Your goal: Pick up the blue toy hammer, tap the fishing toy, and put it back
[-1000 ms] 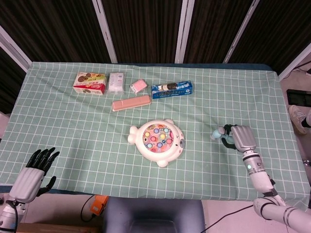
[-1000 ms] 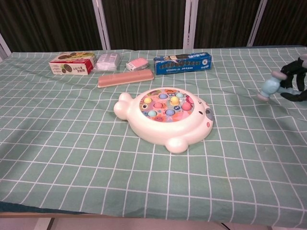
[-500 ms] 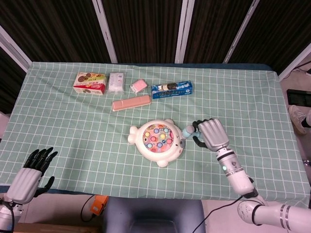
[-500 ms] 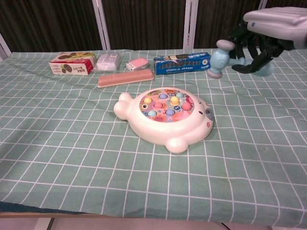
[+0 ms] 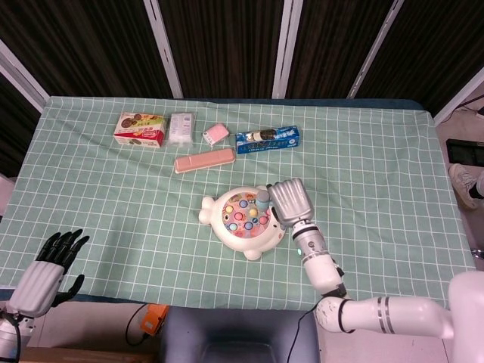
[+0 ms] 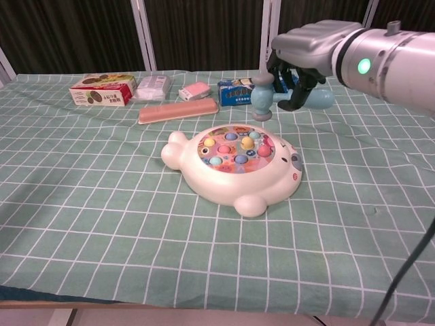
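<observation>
My right hand (image 5: pixel 290 202) (image 6: pixel 307 46) holds the blue toy hammer (image 6: pixel 264 99) by its handle, above the right side of the fishing toy. In the chest view the hammer's head hangs just above the toy's top, apart from it. The fishing toy (image 5: pixel 243 220) (image 6: pixel 234 169) is a white fish-shaped base with several coloured knobs in a round panel, lying mid-table. The hammer's head (image 5: pixel 262 198) peeks out at the left of the hand in the head view. My left hand (image 5: pixel 51 264) rests at the table's near left corner, fingers apart and holding nothing.
Along the far side lie a biscuit box (image 5: pixel 140 129), a white packet (image 5: pixel 181 127), a small pink box (image 5: pixel 216 134), a blue box (image 5: pixel 267 139) and a long pink case (image 5: pixel 203 160). A green checked cloth (image 5: pixel 113 204) covers the table.
My right hand has carried the hammer from the right side of the table leftward and up, until it is over the fishing toy. The left hand has barely moved.
</observation>
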Available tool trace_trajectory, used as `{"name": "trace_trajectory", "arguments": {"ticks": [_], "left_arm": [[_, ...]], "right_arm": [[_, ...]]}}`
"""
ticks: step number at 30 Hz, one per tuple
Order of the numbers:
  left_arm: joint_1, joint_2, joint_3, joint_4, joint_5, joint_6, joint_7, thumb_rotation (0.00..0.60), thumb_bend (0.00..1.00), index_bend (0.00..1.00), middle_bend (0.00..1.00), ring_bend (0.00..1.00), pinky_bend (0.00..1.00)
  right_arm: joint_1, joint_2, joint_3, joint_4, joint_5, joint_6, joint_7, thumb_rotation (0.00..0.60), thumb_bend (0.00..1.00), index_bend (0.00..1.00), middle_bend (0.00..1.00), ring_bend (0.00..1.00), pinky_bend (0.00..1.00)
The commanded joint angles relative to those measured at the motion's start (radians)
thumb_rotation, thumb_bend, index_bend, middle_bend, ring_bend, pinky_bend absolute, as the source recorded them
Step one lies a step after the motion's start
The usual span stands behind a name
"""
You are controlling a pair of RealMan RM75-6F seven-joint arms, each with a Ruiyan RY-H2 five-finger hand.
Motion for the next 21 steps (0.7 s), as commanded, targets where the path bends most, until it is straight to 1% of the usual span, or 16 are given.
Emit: {"name": "trace_trajectory", "arguments": {"ticks": [1,9,21], "left_arm": [[-0.001,0.000,-0.001,0.000,-0.002,-0.001,0.000,0.600,0.42,0.00,0.00,0.00,0.05],[-0.002,0.000,0.000,-0.001,-0.002,-0.006,0.001,0.600,0.42,0.00,0.00,0.00,0.05],[-0.001,0.004,0.002,0.000,0.002,-0.001,-0.010,0.600,0.42,0.00,0.00,0.00,0.05]], "right_arm": [[0.028,-0.037,-0.013,0.044,0.015,0.020,-0.010,0.600,0.58,0.96,0.69,0.71,0.72],[0.057,-0.101,-0.041,0.121,0.006,0.037,0.009,0.600,0.58,0.96,0.69,0.71,0.72],[0.080,-0.150,-0.072,0.173,0.022,0.054,-0.009,0.600,0.58,0.96,0.69,0.71,0.72]]}}
